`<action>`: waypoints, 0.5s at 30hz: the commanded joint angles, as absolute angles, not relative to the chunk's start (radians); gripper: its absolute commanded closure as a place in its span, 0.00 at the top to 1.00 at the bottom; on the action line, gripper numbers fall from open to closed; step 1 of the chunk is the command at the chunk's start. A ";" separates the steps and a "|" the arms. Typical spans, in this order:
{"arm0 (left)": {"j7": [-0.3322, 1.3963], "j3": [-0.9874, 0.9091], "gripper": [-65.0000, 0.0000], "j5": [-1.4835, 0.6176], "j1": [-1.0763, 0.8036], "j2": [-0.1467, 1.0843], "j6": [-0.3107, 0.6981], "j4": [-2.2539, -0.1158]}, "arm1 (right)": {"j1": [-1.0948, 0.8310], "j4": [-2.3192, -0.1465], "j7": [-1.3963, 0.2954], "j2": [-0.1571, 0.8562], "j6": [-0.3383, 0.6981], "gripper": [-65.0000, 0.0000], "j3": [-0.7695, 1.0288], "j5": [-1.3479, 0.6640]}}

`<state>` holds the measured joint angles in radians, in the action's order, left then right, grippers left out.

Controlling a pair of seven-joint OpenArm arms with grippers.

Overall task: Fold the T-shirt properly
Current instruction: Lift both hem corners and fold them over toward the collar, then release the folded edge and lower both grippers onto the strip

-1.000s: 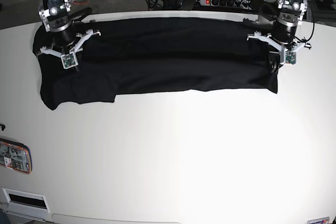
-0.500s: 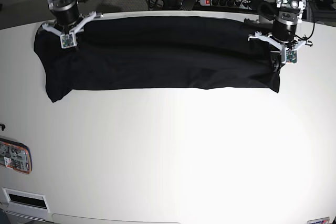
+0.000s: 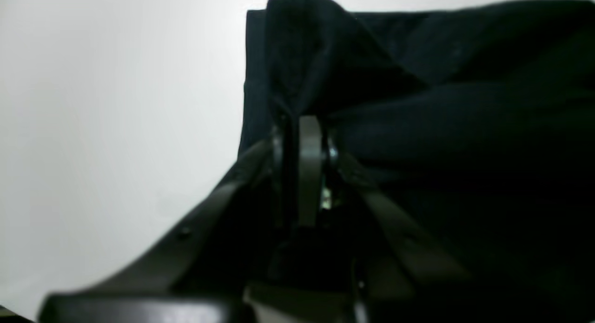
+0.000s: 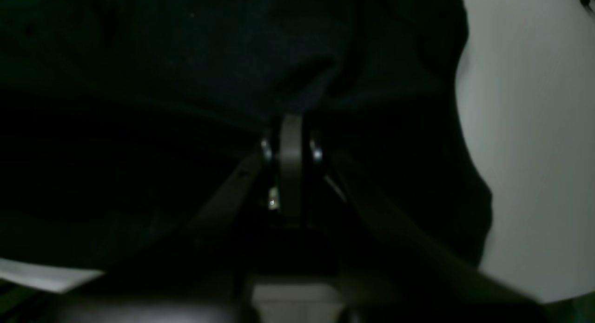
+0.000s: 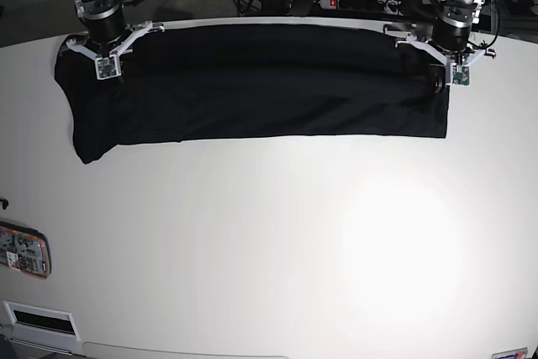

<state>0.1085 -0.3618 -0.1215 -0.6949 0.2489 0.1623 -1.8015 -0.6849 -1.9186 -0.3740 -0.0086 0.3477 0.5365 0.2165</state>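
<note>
**T-shirt held at both ends along the far edge of the surface**

T-shirt [image 5: 252, 81] fabric lies as a long black band across the far part of the white surface [image 5: 277, 241], running from one side of the base view to the other. Its near edge is nearly straight; at the base view's left end a flap of cloth hangs lower toward me and ends in a rounded corner.

My left end effector [image 5: 443, 79] sits at the band's end on the base view's right. In the left wrist view its jaws are pressed together on a raised ridge of the black fabric [image 3: 302, 58], which peaks just above the fingertips. The white surface shows beside the cloth edge.

My right end effector [image 5: 105, 63] sits at the opposite end. In the right wrist view [image 4: 290, 141] its jaws are closed narrow with dark cloth gathered around them; the picture is very dark, so the pinched fold itself is hard to see.

A power strip [image 5: 361, 3] lies beyond the far edge. A small orange-edged device [image 5: 23, 251] rests near the surface's near-left corner.
</note>
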 commanded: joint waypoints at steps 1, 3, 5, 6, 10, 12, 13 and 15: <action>0.087 -0.372 0.03 -0.096 -0.700 0.243 0.148 -1.816 | -0.693 -1.934 -0.386 -0.001 0.329 0.00 0.542 0.216; 0.087 -0.372 0.25 -0.045 -0.702 0.237 0.147 -1.817 | -0.693 -1.934 -0.430 0.001 0.329 0.16 0.542 0.214; 0.087 -0.367 0.42 0.004 -0.702 0.237 0.125 -1.816 | -0.693 -1.934 -0.433 0.001 0.329 0.32 0.542 0.214; 0.087 -0.366 0.52 0.031 -0.702 0.237 0.113 -1.816 | -0.693 -1.934 -0.433 0.001 0.329 0.39 0.542 0.214; 0.084 -0.371 0.75 0.097 -0.717 0.223 0.073 -1.824 | -0.693 -1.939 -0.433 0.001 0.329 0.60 0.549 0.209; 0.081 -0.372 0.84 0.108 -0.725 0.223 0.050 -1.840 | -0.690 -1.943 -0.432 0.002 0.329 0.66 0.549 0.208; 0.082 -0.372 0.87 0.102 -0.727 0.223 0.036 -1.862 | -0.677 -1.945 -0.430 0.002 0.329 0.68 0.556 0.208; 0.081 -0.372 0.91 0.099 -0.762 0.223 0.007 -1.923 | -0.650 -1.945 -0.430 0.001 0.329 0.70 0.575 0.208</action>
<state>0.1146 -0.3634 0.0982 -0.7532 0.2138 0.0204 -1.8961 -0.6518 -1.9221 -0.4568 -0.0067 0.3405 0.5671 0.2138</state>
